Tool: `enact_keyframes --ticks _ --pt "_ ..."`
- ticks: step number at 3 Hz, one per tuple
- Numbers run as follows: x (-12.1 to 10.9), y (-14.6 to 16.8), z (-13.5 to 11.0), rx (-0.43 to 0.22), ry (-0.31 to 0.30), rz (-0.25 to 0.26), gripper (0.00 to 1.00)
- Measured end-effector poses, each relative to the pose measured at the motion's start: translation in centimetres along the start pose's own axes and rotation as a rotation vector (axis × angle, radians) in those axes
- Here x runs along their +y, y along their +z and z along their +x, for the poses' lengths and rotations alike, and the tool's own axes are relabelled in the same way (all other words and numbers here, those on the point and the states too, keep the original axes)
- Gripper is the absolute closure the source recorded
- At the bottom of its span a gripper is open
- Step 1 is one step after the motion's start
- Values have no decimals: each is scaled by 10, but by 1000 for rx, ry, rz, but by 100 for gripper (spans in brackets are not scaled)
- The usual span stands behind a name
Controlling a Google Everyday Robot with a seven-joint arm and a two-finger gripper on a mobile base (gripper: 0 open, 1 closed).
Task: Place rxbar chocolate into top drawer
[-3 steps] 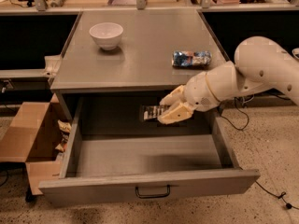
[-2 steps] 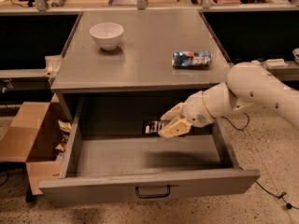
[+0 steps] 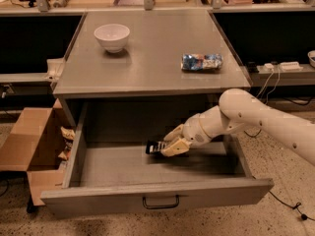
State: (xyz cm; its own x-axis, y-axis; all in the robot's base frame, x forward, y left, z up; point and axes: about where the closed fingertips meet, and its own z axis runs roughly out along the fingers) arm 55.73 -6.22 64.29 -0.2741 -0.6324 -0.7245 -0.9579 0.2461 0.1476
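Note:
The top drawer (image 3: 157,196) is pulled wide open under the grey table; its grey front panel carries a dark bail handle (image 3: 161,202). My gripper (image 3: 167,144) reaches in from the right on a white arm and sits low inside the drawer, near the middle back. It is shut on the rxbar chocolate (image 3: 154,147), a small dark bar with pale lettering that sticks out left of the fingers, just above the drawer floor.
On the tabletop (image 3: 147,63) stand a white bowl (image 3: 111,36) at the back left and a shiny blue-and-white packet (image 3: 202,62) at the right. A cardboard box (image 3: 24,146) sits on the floor left of the drawer. Cables lie at the right.
My gripper has moved down and left with the bar, from above the back of the drawer, right of its middle, to low inside the drawer.

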Motion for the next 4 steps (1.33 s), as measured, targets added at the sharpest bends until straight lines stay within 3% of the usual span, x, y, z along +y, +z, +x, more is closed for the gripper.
enact_keyframes --ticks 1,3,4 --pt "-12 12 -2 -4 7 23 82" --pt "-22 14 -16 -46 -9 41 20" --pt "-23 9 -22 -88 -6 38 0"
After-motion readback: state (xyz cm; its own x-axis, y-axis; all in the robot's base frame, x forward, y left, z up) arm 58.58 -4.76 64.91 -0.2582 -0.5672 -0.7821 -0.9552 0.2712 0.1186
